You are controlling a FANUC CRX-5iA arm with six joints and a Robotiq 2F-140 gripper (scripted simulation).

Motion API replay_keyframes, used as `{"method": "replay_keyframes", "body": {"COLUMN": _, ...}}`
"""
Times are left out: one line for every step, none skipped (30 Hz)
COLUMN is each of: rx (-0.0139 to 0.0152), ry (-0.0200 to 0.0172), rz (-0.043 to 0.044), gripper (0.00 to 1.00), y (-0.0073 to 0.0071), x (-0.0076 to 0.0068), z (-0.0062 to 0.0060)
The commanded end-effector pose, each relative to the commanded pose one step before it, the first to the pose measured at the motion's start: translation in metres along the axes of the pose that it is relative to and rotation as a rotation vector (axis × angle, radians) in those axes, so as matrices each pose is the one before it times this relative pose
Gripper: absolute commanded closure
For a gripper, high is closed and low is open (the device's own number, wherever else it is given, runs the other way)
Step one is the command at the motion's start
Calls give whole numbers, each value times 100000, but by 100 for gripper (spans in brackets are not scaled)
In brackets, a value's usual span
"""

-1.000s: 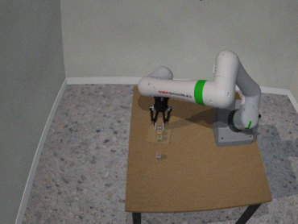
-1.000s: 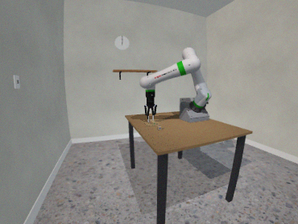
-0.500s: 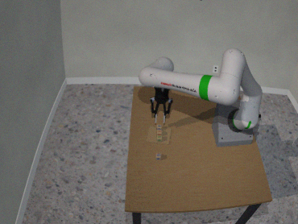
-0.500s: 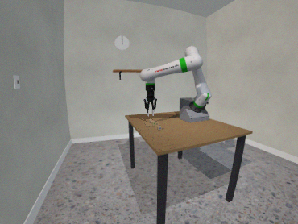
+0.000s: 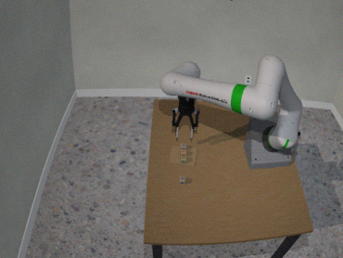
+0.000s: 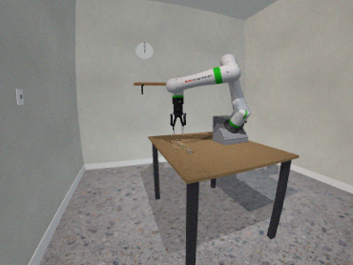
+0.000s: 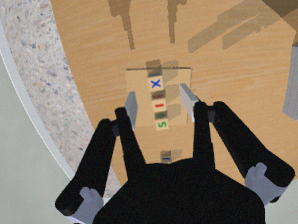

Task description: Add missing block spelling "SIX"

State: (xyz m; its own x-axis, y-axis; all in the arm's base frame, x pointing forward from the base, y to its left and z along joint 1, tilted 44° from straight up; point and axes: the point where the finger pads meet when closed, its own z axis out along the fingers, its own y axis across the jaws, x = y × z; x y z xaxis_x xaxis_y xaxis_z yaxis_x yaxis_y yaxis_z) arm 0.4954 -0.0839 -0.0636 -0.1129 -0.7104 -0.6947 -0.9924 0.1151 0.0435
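Three small blocks sit close together in a straight row on the tan mat (image 5: pixel 187 154). In the wrist view they read X (image 7: pixel 156 83), I (image 7: pixel 158 104) and S (image 7: pixel 161 123) from far to near. The row also shows in the top view (image 5: pixel 183 153). A fourth block (image 5: pixel 183 179) lies on the bare table off the mat, toward the front; it shows in the wrist view (image 7: pixel 166 156) just below the row. My gripper (image 5: pixel 184 136) hangs well above the far end of the mat. Its fingers are open and hold nothing.
The robot base (image 5: pixel 270 153) stands on the right side of the wooden table (image 5: pixel 222 186). The mat lies near the table's left edge. A wall shelf (image 6: pixel 149 84) and a clock (image 6: pixel 144 50) are on the back wall.
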Motion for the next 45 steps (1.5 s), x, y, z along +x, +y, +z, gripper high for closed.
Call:
{"method": "replay_keyframes", "body": {"rx": 40, "ry": 28, "rz": 4, "gripper": 0, "y": -12, "x": 13, "z": -25}}
{"method": "replay_keyframes", "body": {"rx": 0, "ry": 0, "rz": 0, "gripper": 0, "y": 0, "x": 0, "z": 0}}
{"method": "replay_keyframes", "body": {"rx": 0, "ry": 0, "rz": 0, "gripper": 0, "y": 0, "x": 0, "z": 0}}
{"method": "replay_keyframes", "body": {"rx": 0, "ry": 0, "rz": 0, "gripper": 0, "y": 0, "x": 0, "z": 0}}
{"method": "replay_keyframes", "body": {"rx": 0, "ry": 0, "rz": 0, "gripper": 0, "y": 0, "x": 0, "z": 0}}
{"method": "replay_keyframes", "body": {"rx": 0, "ry": 0, "rz": 0, "gripper": 0, "y": 0, "x": 0, "z": 0}}
{"method": "replay_keyframes", "body": {"rx": 0, "ry": 0, "rz": 0, "gripper": 0, "y": 0, "x": 0, "z": 0}}
{"method": "replay_keyframes", "body": {"rx": 0, "ry": 0, "rz": 0, "gripper": 0, "y": 0, "x": 0, "z": 0}}
{"method": "replay_keyframes", "body": {"rx": 0, "ry": 0, "rz": 0, "gripper": 0, "y": 0, "x": 0, "z": 0}}
{"method": "replay_keyframes", "body": {"rx": 0, "ry": 0, "rz": 0, "gripper": 0, "y": 0, "x": 0, "z": 0}}
{"method": "replay_keyframes", "body": {"rx": 0, "ry": 0, "rz": 0, "gripper": 0, "y": 0, "x": 0, "z": 0}}
{"method": "replay_keyframes", "body": {"rx": 0, "ry": 0, "rz": 0, "gripper": 0, "y": 0, "x": 0, "z": 0}}
{"method": "replay_keyframes", "body": {"rx": 0, "ry": 0, "rz": 0, "gripper": 0, "y": 0, "x": 0, "z": 0}}
{"method": "replay_keyframes", "body": {"rx": 0, "ry": 0, "rz": 0, "gripper": 0, "y": 0, "x": 0, "z": 0}}
{"method": "replay_keyframes", "body": {"rx": 0, "ry": 0, "rz": 0, "gripper": 0, "y": 0, "x": 0, "z": 0}}
{"method": "replay_keyframes", "body": {"rx": 0, "ry": 0, "rz": 0, "gripper": 0, "y": 0, "x": 0, "z": 0}}
{"method": "replay_keyframes", "body": {"rx": 0, "ry": 0, "rz": 0, "gripper": 0, "y": 0, "x": 0, "z": -3}}
{"method": "replay_keyframes", "body": {"rx": 0, "ry": 0, "rz": 0, "gripper": 0, "y": 0, "x": 0, "z": -17}}
{"method": "replay_keyframes", "body": {"rx": 0, "ry": 0, "rz": 0, "gripper": 0, "y": 0, "x": 0, "z": 0}}
{"method": "replay_keyframes", "body": {"rx": 0, "ry": 0, "rz": 0, "gripper": 0, "y": 0, "x": 0, "z": 0}}
{"method": "replay_keyframes", "body": {"rx": 0, "ry": 0, "rz": 0, "gripper": 0, "y": 0, "x": 0, "z": -44}}
{"method": "replay_keyframes", "body": {"rx": 0, "ry": 0, "rz": 0, "gripper": 0, "y": 0, "x": 0, "z": -79}}
{"method": "replay_keyframes", "body": {"rx": 0, "ry": 0, "rz": 0, "gripper": 0, "y": 0, "x": 0, "z": -121}}
{"method": "replay_keyframes", "body": {"rx": 0, "ry": 0, "rz": 0, "gripper": 0, "y": 0, "x": 0, "z": -166}}
{"method": "replay_keyframes", "body": {"rx": 0, "ry": 0, "rz": 0, "gripper": 0, "y": 0, "x": 0, "z": -213}}
{"method": "replay_keyframes", "body": {"rx": 0, "ry": 0, "rz": 0, "gripper": 0, "y": 0, "x": 0, "z": -259}}
{"method": "replay_keyframes", "body": {"rx": 0, "ry": 0, "rz": 0, "gripper": 0, "y": 0, "x": 0, "z": -303}}
{"method": "replay_keyframes", "body": {"rx": 0, "ry": 0, "rz": 0, "gripper": 0, "y": 0, "x": 0, "z": -343}}
{"method": "replay_keyframes", "body": {"rx": 0, "ry": 0, "rz": 0, "gripper": 0, "y": 0, "x": 0, "z": -378}}
{"method": "replay_keyframes", "body": {"rx": 0, "ry": 0, "rz": 0, "gripper": 0, "y": 0, "x": 0, "z": -407}}
{"method": "replay_keyframes", "body": {"rx": 0, "ry": 0, "rz": 0, "gripper": 0, "y": 0, "x": 0, "z": -428}}
{"method": "replay_keyframes", "body": {"rx": 0, "ry": 0, "rz": 0, "gripper": 0, "y": 0, "x": 0, "z": -442}}
{"method": "replay_keyframes", "body": {"rx": 0, "ry": 0, "rz": 0, "gripper": 0, "y": 0, "x": 0, "z": -449}}
{"method": "replay_keyframes", "body": {"rx": 0, "ry": 0, "rz": 0, "gripper": 0, "y": 0, "x": 0, "z": -447}}
{"method": "replay_keyframes", "body": {"rx": 0, "ry": 0, "rz": 0, "gripper": 0, "y": 0, "x": 0, "z": -437}}
{"method": "replay_keyframes", "body": {"rx": 0, "ry": 0, "rz": 0, "gripper": 0, "y": 0, "x": 0, "z": 0}}
{"method": "replay_keyframes", "body": {"rx": 0, "ry": 0, "rz": 0, "gripper": 0, "y": 0, "x": 0, "z": 0}}
{"method": "replay_keyframes", "body": {"rx": 0, "ry": 0, "rz": 0, "gripper": 0, "y": 0, "x": 0, "z": -420}}
{"method": "replay_keyframes", "body": {"rx": 0, "ry": 0, "rz": 0, "gripper": 0, "y": 0, "x": 0, "z": -397}}
{"method": "replay_keyframes", "body": {"rx": 0, "ry": 0, "rz": 0, "gripper": 0, "y": 0, "x": 0, "z": -366}}
{"method": "replay_keyframes", "body": {"rx": 0, "ry": 0, "rz": 0, "gripper": 0, "y": 0, "x": 0, "z": -330}}
{"method": "replay_keyframes", "body": {"rx": 0, "ry": 0, "rz": 0, "gripper": 0, "y": 0, "x": 0, "z": -290}}
{"method": "replay_keyframes", "body": {"rx": 0, "ry": 0, "rz": 0, "gripper": 0, "y": 0, "x": 0, "z": -247}}
{"method": "replay_keyframes", "body": {"rx": 0, "ry": 0, "rz": 0, "gripper": 0, "y": 0, "x": 0, "z": -202}}
{"method": "replay_keyframes", "body": {"rx": 0, "ry": 0, "rz": 0, "gripper": 0, "y": 0, "x": 0, "z": -157}}
